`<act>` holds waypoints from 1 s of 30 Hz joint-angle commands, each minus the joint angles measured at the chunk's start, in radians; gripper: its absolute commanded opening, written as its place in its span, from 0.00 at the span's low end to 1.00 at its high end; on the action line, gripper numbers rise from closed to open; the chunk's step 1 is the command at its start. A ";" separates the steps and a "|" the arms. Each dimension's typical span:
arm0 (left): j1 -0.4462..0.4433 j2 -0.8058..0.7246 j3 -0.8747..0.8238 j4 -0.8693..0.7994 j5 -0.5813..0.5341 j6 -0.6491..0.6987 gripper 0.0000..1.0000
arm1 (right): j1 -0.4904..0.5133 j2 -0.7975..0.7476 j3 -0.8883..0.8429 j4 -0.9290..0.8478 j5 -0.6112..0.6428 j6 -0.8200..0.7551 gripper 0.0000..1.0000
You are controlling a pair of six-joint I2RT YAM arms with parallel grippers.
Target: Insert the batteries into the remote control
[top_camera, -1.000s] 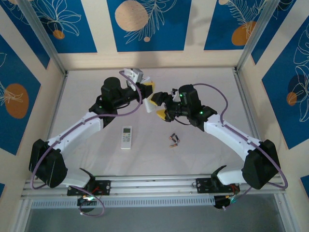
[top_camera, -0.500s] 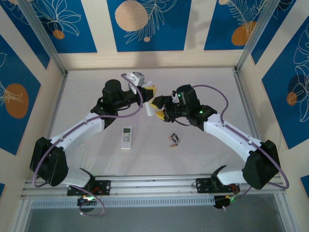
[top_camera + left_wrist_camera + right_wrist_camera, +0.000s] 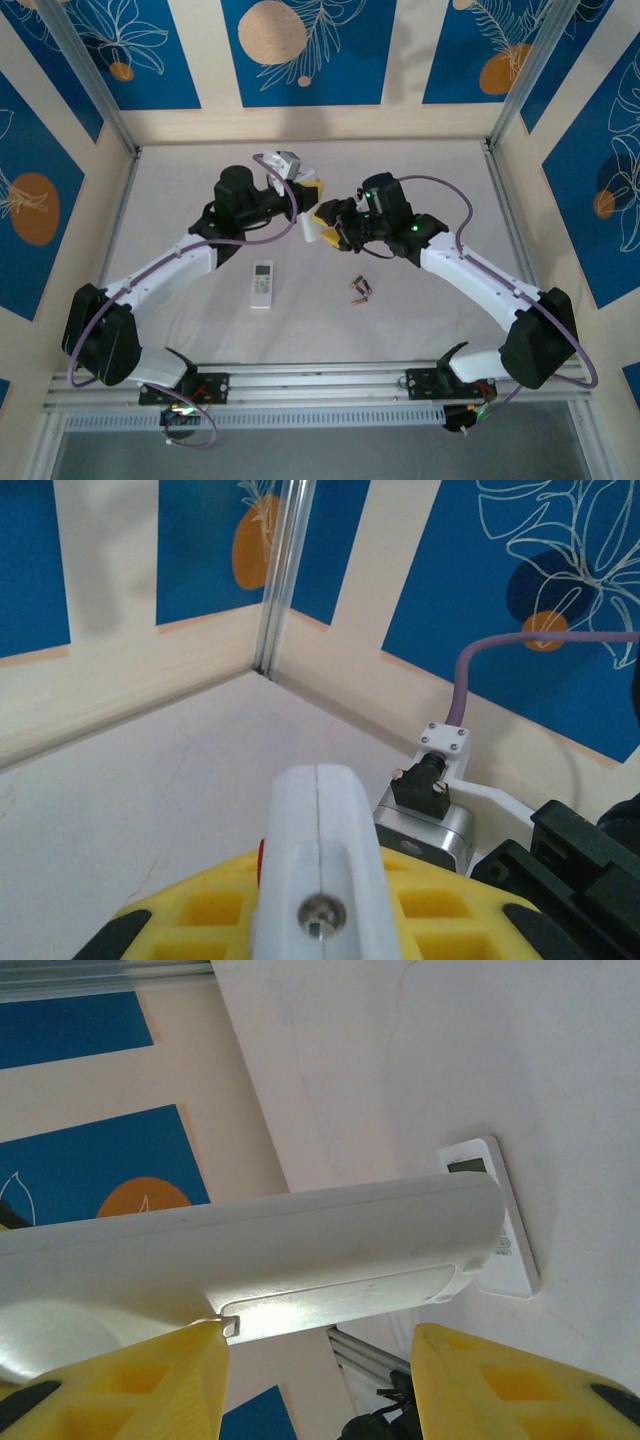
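- The second remote (image 3: 262, 284) lies flat on the white table (image 3: 420, 170), display end away from the arm bases. It sits on the near side of the left arm's forearm and apart from both grippers. The right wrist view shows it too (image 3: 495, 1225), past the rounded end of the held remote.
- The left gripper (image 3: 308, 190) is raised over the middle of the table. In its wrist view (image 3: 318, 920), its yellow fingers (image 3: 200, 910) sit tight on either side of the held remote, clamped on it.
- The held remote (image 3: 308, 226) is white and off the table, between the two grippers. The left wrist view shows it end-on (image 3: 318, 865). The right wrist view shows it lengthwise (image 3: 250, 1250), with a recessed panel (apparently the battery hatch) facing that camera.
- The right gripper (image 3: 328, 225) meets the held remote from the right. In its wrist view (image 3: 318, 1332), the yellow fingers (image 3: 130, 1390) are partly closed, with their tips right at the remote's underside. I cannot tell whether they touch it.
- The batteries (image 3: 359, 290) lie in a small cluster on the table, right of the second remote and nearer the bases than both grippers. Nothing touches them.
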 commanded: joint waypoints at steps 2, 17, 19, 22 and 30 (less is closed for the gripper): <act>0.001 -0.022 0.048 0.005 -0.087 0.046 0.00 | -0.002 0.024 -0.031 -0.122 0.047 0.031 0.49; 0.080 0.070 0.082 -0.100 -0.086 -0.046 0.00 | 0.075 -0.058 -0.183 -0.146 0.087 0.013 0.50; 0.097 0.089 0.076 -0.158 -0.087 -0.058 0.00 | 0.069 -0.053 -0.219 -0.137 0.037 0.026 0.50; 0.130 0.080 0.026 -0.210 -0.107 -0.077 0.00 | 0.056 -0.086 -0.253 -0.126 -0.007 -0.026 0.53; 0.181 0.005 0.006 -0.200 0.146 -0.246 0.00 | 0.086 -0.243 -0.165 -0.040 0.140 -0.726 0.87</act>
